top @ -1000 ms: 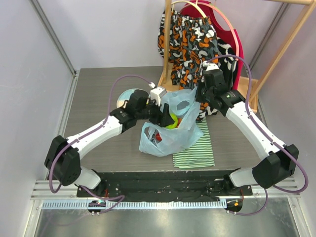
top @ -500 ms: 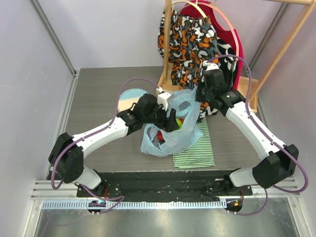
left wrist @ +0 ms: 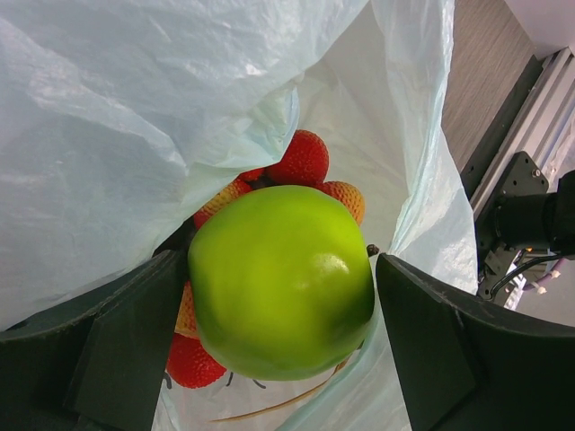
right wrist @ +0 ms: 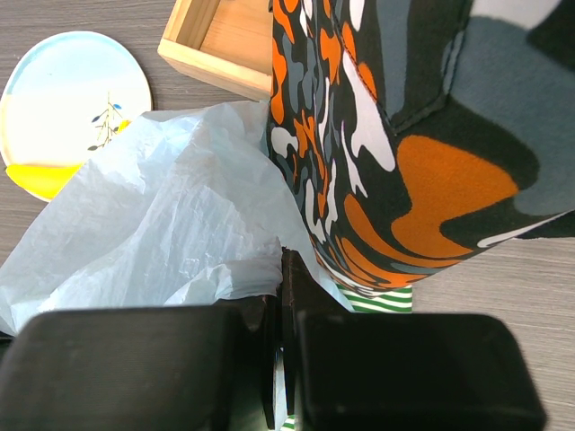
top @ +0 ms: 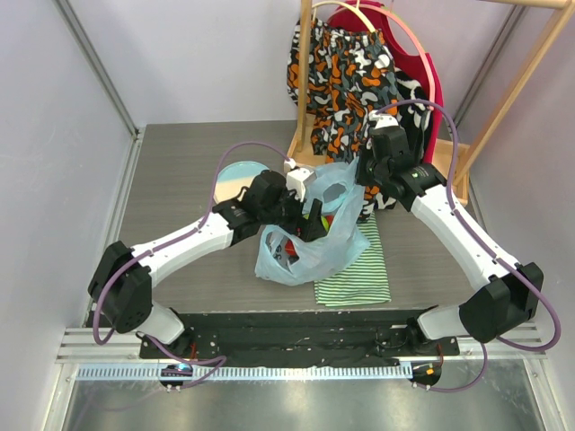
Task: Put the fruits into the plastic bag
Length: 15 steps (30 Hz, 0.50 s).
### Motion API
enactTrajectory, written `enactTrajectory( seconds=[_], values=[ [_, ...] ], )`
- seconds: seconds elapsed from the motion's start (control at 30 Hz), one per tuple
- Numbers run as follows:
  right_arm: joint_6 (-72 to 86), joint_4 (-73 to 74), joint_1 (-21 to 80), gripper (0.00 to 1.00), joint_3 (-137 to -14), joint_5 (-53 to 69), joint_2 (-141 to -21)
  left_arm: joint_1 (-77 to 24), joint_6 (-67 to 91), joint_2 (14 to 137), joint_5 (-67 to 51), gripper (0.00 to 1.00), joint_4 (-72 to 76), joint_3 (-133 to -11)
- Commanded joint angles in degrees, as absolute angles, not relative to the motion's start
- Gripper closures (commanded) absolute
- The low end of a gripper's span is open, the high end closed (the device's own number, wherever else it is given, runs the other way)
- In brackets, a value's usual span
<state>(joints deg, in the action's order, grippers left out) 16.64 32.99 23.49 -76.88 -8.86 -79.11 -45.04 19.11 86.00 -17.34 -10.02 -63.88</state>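
The left gripper (left wrist: 283,310) is open; the green apple (left wrist: 278,269) may spill if the right gripper's (right wrist: 281,301) pinched plastic bag (right wrist: 171,224) slips.

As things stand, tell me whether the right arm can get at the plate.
Probably not. The right end effector is shut on the edge of the plastic bag, and the plate lies beyond the bag, with the left arm in between. It would have to let go first.
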Motion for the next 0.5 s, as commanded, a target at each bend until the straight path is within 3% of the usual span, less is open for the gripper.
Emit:
enactTrajectory(
  seconds=[0.0,0.17,0.47],
  values=[
    [16.79,30.94,23.2,0.99,-76.82,-8.97,-77.87,-45.26,18.63,85.17,-17.67,0.08,-9.4,-66.36],
    [16.79,30.85,23.2,0.99,-76.82,-9.05,-77.96,-45.26,18.54,84.29,-19.07,0.02,-8.53,-66.09],
    [16.87,30.94,23.29,0.99,-76.82,-9.14,-77.96,-45.26,18.02,82.09,-20.92,0.0,-6.59,-66.62]
  ],
)
